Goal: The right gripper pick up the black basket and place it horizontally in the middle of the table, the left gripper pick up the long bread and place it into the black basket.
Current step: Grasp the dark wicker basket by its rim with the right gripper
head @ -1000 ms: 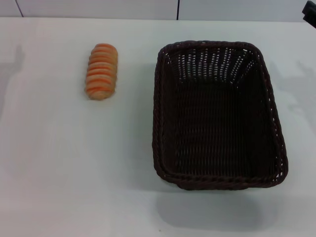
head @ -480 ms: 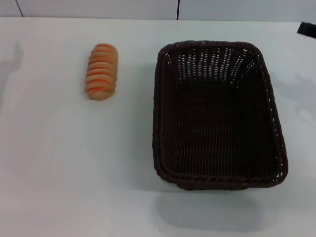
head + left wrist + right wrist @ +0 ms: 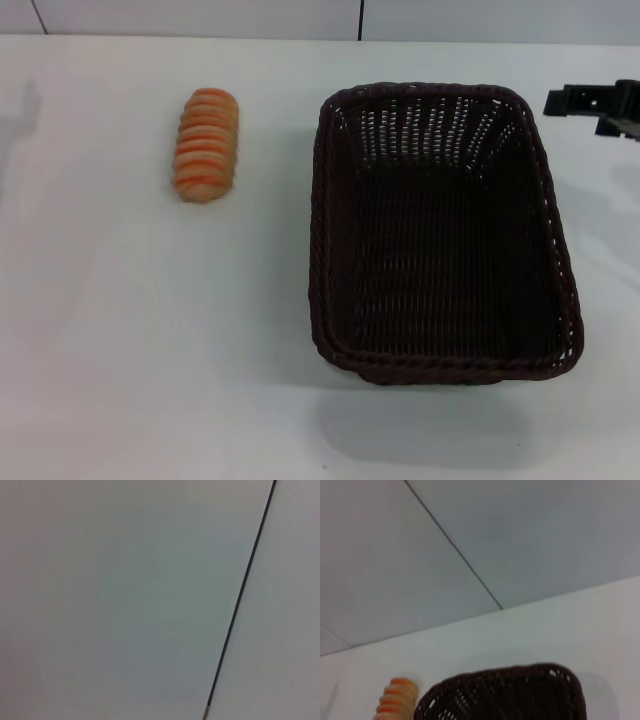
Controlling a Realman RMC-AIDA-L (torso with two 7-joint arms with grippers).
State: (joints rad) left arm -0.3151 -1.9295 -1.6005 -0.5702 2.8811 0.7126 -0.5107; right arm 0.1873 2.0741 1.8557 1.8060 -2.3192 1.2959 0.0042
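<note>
The black basket (image 3: 440,230) stands empty on the white table (image 3: 150,330), right of centre, its long side running away from me. The long bread (image 3: 206,144) lies on the table to the basket's far left. My right gripper (image 3: 598,105) enters at the right edge, just beyond the basket's far right corner and apart from it. The right wrist view shows the basket's far rim (image 3: 505,690) and the bread (image 3: 394,697). My left gripper is out of view; its wrist view shows only a pale wall.
A grey panelled wall (image 3: 200,15) runs along the table's far edge. A dark seam (image 3: 240,595) crosses the wall in the left wrist view.
My right gripper has come in from the right edge toward the basket's far right corner. The basket and bread have not moved.
</note>
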